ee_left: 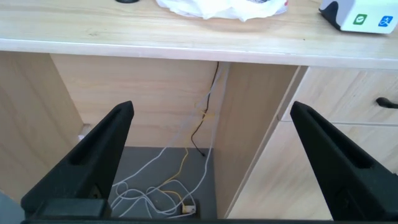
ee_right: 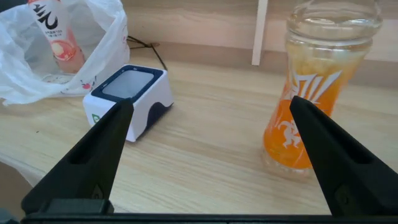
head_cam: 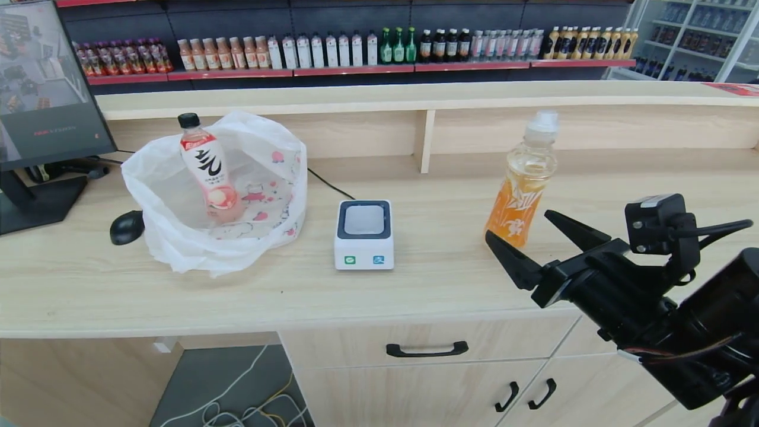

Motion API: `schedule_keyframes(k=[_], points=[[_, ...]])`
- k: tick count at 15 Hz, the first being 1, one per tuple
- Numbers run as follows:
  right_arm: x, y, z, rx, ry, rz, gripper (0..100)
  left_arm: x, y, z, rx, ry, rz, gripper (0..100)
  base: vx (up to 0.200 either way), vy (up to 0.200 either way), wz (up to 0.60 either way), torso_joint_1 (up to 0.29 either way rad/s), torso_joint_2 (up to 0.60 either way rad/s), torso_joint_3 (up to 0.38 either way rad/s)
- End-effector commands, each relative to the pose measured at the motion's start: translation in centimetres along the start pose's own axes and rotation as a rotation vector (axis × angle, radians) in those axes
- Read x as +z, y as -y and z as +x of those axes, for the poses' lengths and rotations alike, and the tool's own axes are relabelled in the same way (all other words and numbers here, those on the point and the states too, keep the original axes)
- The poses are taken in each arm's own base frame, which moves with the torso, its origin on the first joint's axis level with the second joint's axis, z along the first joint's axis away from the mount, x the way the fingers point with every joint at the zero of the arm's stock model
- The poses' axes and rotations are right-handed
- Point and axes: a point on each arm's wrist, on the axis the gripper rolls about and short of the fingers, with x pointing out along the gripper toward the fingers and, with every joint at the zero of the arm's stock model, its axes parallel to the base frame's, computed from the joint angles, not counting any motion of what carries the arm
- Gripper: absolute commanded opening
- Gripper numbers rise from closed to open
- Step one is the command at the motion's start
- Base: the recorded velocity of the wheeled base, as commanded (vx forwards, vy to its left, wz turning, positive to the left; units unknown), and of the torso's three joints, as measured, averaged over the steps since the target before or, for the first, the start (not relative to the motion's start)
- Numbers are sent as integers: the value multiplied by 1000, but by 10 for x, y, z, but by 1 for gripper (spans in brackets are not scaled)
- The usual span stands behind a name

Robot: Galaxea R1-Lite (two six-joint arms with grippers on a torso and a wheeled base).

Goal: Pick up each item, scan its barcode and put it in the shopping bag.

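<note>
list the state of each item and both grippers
shopping bag, open, standing on the counter
pink bottle, capped, leaning inside the shopping bag
orange bottle, capped, upright on the counter, ungripped
scanner, face up, nothing over it
right gripper, open, empty
left gripper, open, empty

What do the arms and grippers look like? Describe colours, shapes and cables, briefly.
The right gripper is matt black, with two long wedge-shaped fingers tapering to points. Behind it sits a boxy black camera module with a pale label on top. Black cables loop from it towards the thick black right arm. The left gripper has the same black tapered shape.
</note>
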Motion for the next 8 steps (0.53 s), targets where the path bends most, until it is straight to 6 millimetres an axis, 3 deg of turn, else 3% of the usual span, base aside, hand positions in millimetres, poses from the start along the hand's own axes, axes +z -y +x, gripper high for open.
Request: schedule_keyframes(k=[1, 8], points=[[-5, -1, 3, 1, -15, -2, 100, 0, 0, 0, -2, 0, 1, 100, 0, 0, 0, 0, 0, 0], [-12, 6, 11, -31, -33, -14, 100, 0, 0, 0, -2, 0, 4, 100, 0, 0, 0, 0, 0, 0]])
